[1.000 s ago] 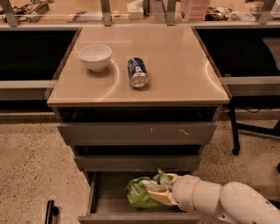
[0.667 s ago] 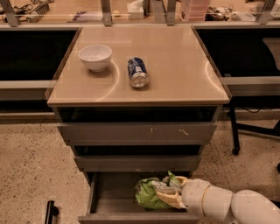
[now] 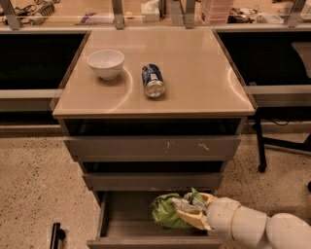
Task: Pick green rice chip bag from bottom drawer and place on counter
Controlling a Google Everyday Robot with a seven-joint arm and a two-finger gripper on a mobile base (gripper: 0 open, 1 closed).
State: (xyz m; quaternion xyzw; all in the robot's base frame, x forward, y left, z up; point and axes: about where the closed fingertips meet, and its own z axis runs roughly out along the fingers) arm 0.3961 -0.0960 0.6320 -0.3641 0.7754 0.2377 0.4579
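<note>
The tool (image 3: 193, 214), pinching the green rice chip bag (image 3: 165, 213), had tugged it slightly rightward within the open bottom drawer (image 3: 124, 217), not yet toward the table (image 3: 194, 68).

Lab, cluttered workbenches (image 3: 73, 13), fingers (image 3: 191, 218) in bottom drawer (image 3: 146, 241)
</note>
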